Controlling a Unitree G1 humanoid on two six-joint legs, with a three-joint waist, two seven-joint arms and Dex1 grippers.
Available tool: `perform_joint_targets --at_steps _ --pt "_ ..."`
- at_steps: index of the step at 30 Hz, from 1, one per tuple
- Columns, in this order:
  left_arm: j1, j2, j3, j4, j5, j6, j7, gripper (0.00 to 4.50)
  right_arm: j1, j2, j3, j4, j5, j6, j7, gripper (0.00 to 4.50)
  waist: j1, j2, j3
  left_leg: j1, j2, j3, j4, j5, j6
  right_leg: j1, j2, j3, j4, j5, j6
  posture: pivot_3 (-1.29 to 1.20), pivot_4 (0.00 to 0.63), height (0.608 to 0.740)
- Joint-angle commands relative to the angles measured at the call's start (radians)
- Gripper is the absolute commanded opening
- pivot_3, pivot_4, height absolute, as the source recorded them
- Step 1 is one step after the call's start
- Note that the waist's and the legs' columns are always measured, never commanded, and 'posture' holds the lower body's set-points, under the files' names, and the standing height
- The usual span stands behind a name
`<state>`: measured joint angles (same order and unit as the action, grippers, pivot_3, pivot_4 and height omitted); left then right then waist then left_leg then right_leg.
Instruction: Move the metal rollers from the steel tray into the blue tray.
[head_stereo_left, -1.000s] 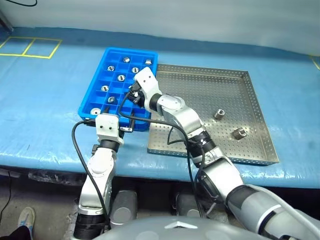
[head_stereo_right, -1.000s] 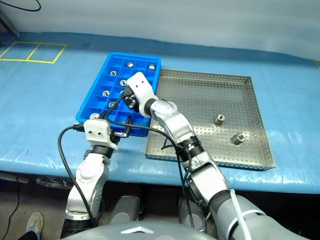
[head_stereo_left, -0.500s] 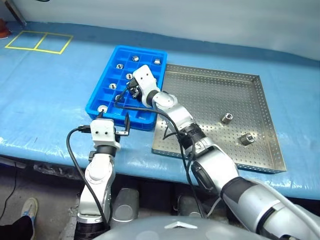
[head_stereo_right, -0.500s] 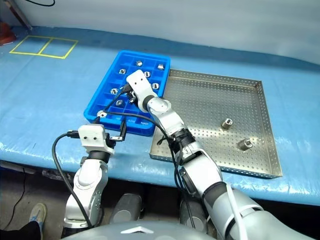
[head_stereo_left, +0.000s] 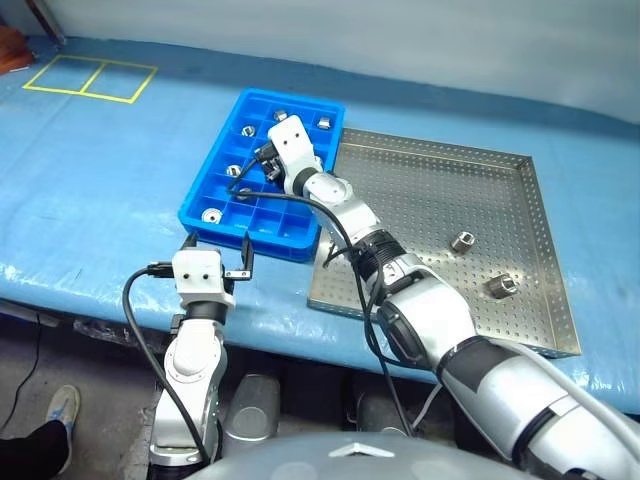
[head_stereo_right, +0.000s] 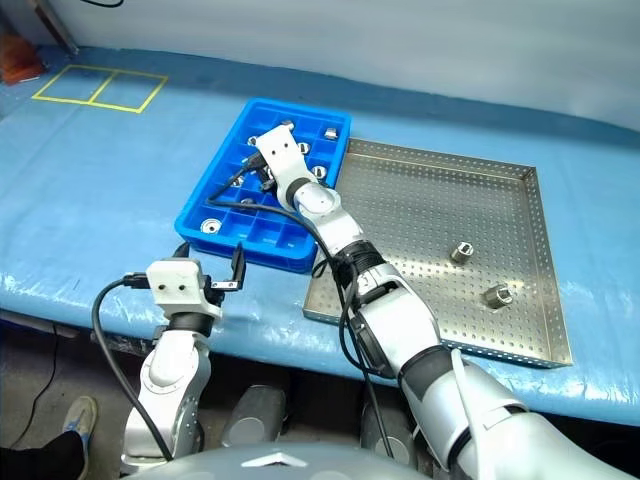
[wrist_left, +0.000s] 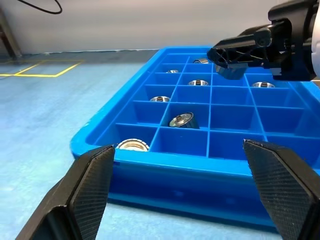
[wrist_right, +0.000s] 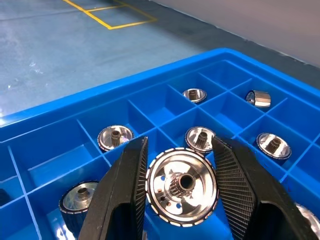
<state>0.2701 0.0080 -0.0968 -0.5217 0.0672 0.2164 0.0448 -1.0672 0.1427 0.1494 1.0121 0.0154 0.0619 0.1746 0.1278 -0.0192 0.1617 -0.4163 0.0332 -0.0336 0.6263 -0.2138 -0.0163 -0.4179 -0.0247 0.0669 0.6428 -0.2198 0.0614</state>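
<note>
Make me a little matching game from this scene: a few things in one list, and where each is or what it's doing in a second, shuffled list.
Things:
1. right claw
2. left claw
3. steel tray
4. blue tray

States:
A. holds two loose rollers
B. open, just in front of the blue tray's near edge
C. several compartments hold one roller each
D. shut on a roller above the compartments

Pairs: 1-D, 2-B, 3-A, 4-C
</note>
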Motion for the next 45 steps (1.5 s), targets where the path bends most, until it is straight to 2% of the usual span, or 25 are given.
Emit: perform_joint_targets --at_steps 1,17,30,45 --pt "0.015 -0.008 -0.006 -0.064 0.012 -0.003 0.011 4.5 -0.042 0.05 -0.013 0.01 -0.006 -0.041 0.008 1.65 0.01 0.0 0.0 0.0 0.0 0.0 0.0 0.0 0.0 0.0 0.0 0.0 0.0 0.0 0.0 0.48 0.15 0.74" --pt "0.044 -0.004 -0.029 -0.071 0.028 -0.007 0.007 4.5 -0.081 -0.008 -0.029 0.118 -0.066 -0.117 -0.063 1.65 0.082 0.0 0.0 -0.001 0.003 0.0 0.0 0.0 -0.001 -0.003 0.002 -0.001 0.0 -0.003 -0.005 0.51 0.15 0.74" --pt "0.033 0.0 -0.026 -0.067 0.025 -0.005 -0.001 4.5 -0.099 -0.063 -0.037 0.17 -0.131 -0.141 -0.137 1.65 0.132 0.0 0.0 -0.011 0.003 0.001 0.0 0.001 -0.006 -0.012 0.002 -0.001 0.001 0.0 -0.001 0.49 0.15 0.74" --pt "0.006 0.008 -0.028 -0.055 0.02 -0.001 -0.016 4.5 -0.078 -0.114 -0.049 0.185 -0.149 -0.075 -0.111 1.65 0.141 0.0 0.0 -0.011 0.003 0.001 0.001 0.002 -0.007 -0.012 0.003 -0.001 0.001 0.0 -0.001 0.45 0.15 0.74"
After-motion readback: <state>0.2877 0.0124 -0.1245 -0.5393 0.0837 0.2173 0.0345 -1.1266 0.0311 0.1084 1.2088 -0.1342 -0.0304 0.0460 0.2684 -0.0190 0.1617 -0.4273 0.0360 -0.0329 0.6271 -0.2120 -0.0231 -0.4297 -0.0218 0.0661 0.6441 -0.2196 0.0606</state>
